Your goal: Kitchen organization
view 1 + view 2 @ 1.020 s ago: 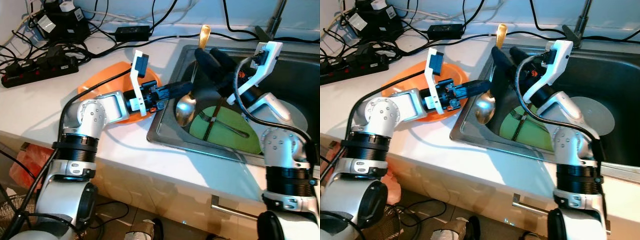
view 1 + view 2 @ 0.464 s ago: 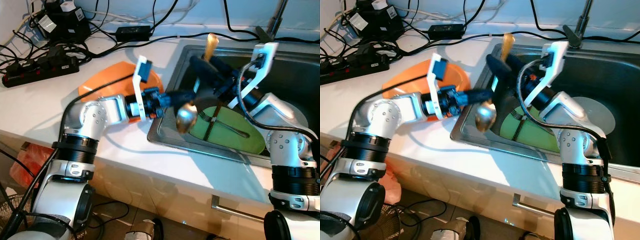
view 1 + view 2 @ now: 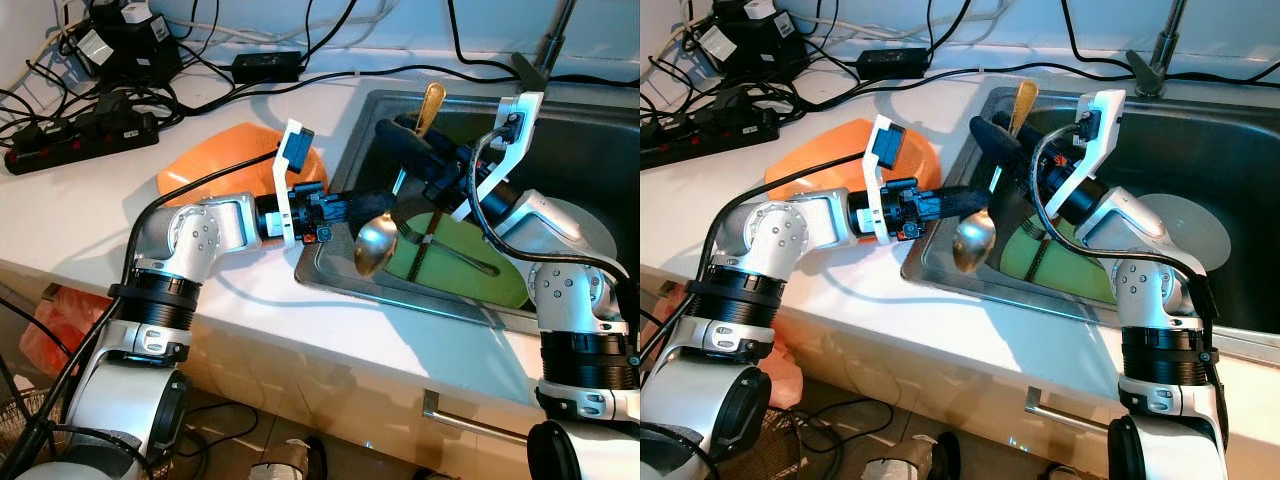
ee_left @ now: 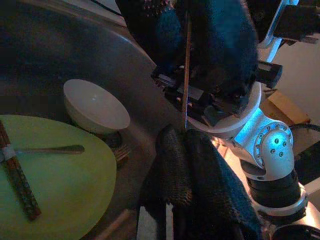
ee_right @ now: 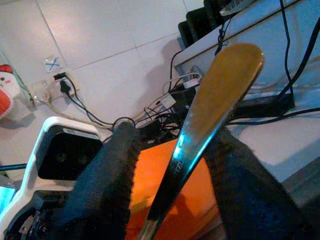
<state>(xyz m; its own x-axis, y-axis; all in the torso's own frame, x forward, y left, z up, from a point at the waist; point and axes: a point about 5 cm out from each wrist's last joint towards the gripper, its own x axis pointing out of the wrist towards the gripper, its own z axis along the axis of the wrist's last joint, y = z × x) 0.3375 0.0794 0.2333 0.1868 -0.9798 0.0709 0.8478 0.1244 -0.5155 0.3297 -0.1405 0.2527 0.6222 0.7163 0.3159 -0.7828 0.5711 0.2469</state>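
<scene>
I have the gold spoon [image 3: 376,243] at frame centre over the sink [image 3: 560,105] edge, right tool [image 3: 418,150] open around its handle, left tool [image 3: 372,200] pinching near the bowl. I should keep the left side closed for now. Green plate [image 3: 455,262] and chopsticks [image 4: 17,177] lie below; orange plate [image 3: 215,160] waits on the bench [image 3: 100,220].

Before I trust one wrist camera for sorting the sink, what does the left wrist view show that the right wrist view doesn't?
Left wrist view: white bowl, green plate carrying chopsticks and fork.
Right wrist view: orange plate, tiled wall with cables.
Shared: the gold spoon, held by the left end effector, its handle between the open right fingers.
</scene>
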